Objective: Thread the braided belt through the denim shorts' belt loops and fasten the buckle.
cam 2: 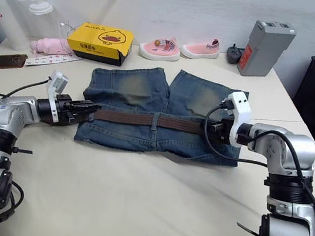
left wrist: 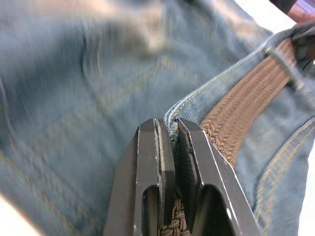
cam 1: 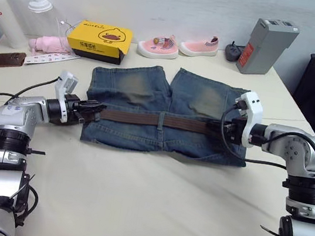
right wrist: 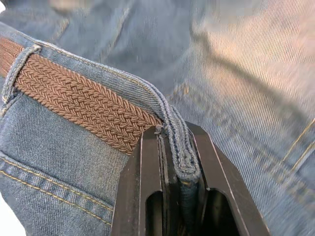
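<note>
Centrally on the table (cam 1: 149,212), the shorts (cam 1: 149,96) are folded over, with the 2 legs pointing away toward the wall and the waistband turned back toward them. Across the waistband the belt (cam 1: 145,118) is run from side to side, and it is passed under a loop (cam 1: 160,120) near the middle. The buckle cannot be made out.

At the waistband's left end, the left gripper (cam 1: 90,108) is held level with the belt. In the left wrist view its fingers (left wrist: 152,172) are seen closed on a folded edge of denim, with the belt (left wrist: 246,103) lying just beside them and running on to a loop (left wrist: 288,66). At the waistband's right end, the right gripper (cam 1: 218,130) is placed. In the right wrist view its fingers (right wrist: 147,182) are seen clamped on a thick seamed edge of the shorts (right wrist: 182,147), and the belt (right wrist: 78,103) is seen ending against them after passing under a loop (right wrist: 15,73).

Behind the shorts, 2 pink shoes (cam 1: 177,47), a yellow box (cam 1: 100,40) and a grey battery pack (cam 1: 267,46) are set near the wall. At the far left, 2 bottles (cam 1: 19,14) are stood beside a pink cloth (cam 1: 49,45).
</note>
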You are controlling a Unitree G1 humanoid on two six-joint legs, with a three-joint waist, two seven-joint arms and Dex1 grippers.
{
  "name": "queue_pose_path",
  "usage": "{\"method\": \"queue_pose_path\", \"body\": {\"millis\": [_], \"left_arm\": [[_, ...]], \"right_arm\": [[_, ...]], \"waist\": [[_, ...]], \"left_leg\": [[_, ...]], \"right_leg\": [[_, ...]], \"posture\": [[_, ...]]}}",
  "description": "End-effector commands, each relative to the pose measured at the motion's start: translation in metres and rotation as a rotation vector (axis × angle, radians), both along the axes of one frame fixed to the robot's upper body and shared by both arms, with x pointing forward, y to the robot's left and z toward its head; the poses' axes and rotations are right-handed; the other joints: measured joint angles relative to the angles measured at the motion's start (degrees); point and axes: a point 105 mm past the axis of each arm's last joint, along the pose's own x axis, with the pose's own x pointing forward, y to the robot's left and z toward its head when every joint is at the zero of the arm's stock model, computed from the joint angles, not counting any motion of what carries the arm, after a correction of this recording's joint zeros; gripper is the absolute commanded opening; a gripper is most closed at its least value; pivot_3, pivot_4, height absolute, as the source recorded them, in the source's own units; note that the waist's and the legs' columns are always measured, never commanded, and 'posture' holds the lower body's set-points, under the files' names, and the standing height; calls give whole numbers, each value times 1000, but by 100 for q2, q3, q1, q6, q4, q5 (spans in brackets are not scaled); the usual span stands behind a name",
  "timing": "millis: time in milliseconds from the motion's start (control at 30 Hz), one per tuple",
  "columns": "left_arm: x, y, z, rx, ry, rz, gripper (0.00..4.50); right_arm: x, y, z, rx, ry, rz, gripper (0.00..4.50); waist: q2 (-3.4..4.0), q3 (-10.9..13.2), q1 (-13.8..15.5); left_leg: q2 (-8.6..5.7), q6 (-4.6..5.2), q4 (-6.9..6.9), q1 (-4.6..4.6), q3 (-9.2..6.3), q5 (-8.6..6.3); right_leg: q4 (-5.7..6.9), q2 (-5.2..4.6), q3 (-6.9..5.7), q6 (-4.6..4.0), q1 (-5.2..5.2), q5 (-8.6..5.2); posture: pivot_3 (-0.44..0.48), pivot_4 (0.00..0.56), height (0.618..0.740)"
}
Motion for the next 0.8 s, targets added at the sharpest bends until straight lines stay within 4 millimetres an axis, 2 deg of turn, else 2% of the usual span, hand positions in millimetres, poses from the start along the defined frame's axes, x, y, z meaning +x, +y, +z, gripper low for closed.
{"method": "queue_pose_path", "body": {"millis": [33,100,167,233,267,367,400,433,533,600,633,667,700,733,767,800], "left_arm": [[-48,-3,60,-189,-198,-176,161],[-66,-3,56,-170,-194,-200,161],[-88,-1,39,-91,-183,-204,161],[-108,-1,29,-43,-160,-215,161],[-115,-2,25,-23,-150,-213,161],[-131,1,1,128,-134,-186,161],[-135,3,-9,181,-136,-179,161],[-138,4,-16,214,-137,-174,161],[-145,7,-23,236,-132,-169,161],[-149,10,-25,250,-115,-175,988],[-152,13,-27,264,-101,-183,1230],[-155,15,-28,275,-89,-193,1723],[-157,17,-28,283,-78,-200,1913],[-160,19,-28,291,-65,-203,2479],[-161,21,-28,295,-57,-205,2774],[-166,25,-26,287,-22,-216,3053]], "right_arm": [[-45,7,51,124,-244,222,0],[-69,10,52,135,-267,317,0],[-100,10,37,100,-238,417,0],[-120,8,24,65,-194,465,0],[-126,7,19,53,-179,471,0],[-143,-2,-9,-55,-71,475,0],[-146,-4,-18,-83,-35,472,0],[-148,-7,-24,-113,-19,471,0],[-153,-11,-34,-161,-13,484,0],[-155,-15,-38,-182,-3,495,1015],[-157,-17,-38,-188,1,509,1278],[-159,-18,-37,-189,-2,520,1806],[-160,-19,-36,-186,-5,532,1998],[-162,-19,-33,-179,-12,549,2638],[-164,-19,-31,-174,-16,562,2992],[-169,-16,-21,-125,-28,603,3326]], "waist": [[0,0,-1],[0,0,-7],[1,0,-21],[4,0,-1],[6,-6,6],[14,8,46],[17,9,101],[17,9,136],[21,13,176],[30,18,181],[32,19,181],[34,20,184],[35,20,198],[33,19,197],[34,20,192],[35,21,191]], "left_leg": [[0,0,0,1,0,0],[-1,0,-2,-1,1,0],[4,0,-4,-7,-4,0],[7,6,-11,3,-7,-4],[12,6,-21,-2,-6,-6],[24,11,-46,46,11,-10],[23,18,-39,32,13,-8],[22,42,-34,27,24,-16],[30,50,-27,46,44,-20],[32,50,-20,41,48,-20],[32,50,-16,32,47,-20],[31,52,-11,25,47,-21],[27,54,-8,21,43,-22],[22,60,-4,14,36,-25],[20,66,-1,13,35,-29],[19,68,0,11,36,-30]], "right_leg": [[1,0,0,0,1,0],[2,0,0,1,-3,0],[10,1,1,1,-5,1],[10,2,2,-1,1,3],[-44,-1,0,-3,8,3],[-76,-6,18,-8,57,2],[-86,-12,18,-10,55,1],[-92,-23,20,-48,56,-18],[-89,-37,14,-52,81,-20],[-85,-51,0,-54,84,-22],[-83,-60,-12,-56,83,-23],[-82,-67,-21,-58,83,-25],[-80,-72,-30,-60,82,-26],[-78,-82,-46,-67,79,-30],[-78,-87,-51,-69,79,-30],[-81,-88,-52,-69,79,-30]], "posture": [[0,150,624],[0,150,624],[0,150,624],[0,150,624],[0,150,624],[0,150,624],[0,150,624],[0,150,624],[0,150,624],[0,150,624],[0,150,624],[0,150,624],[0,150,624],[0,150,624],[0,150,624],[0,150,624]]}}
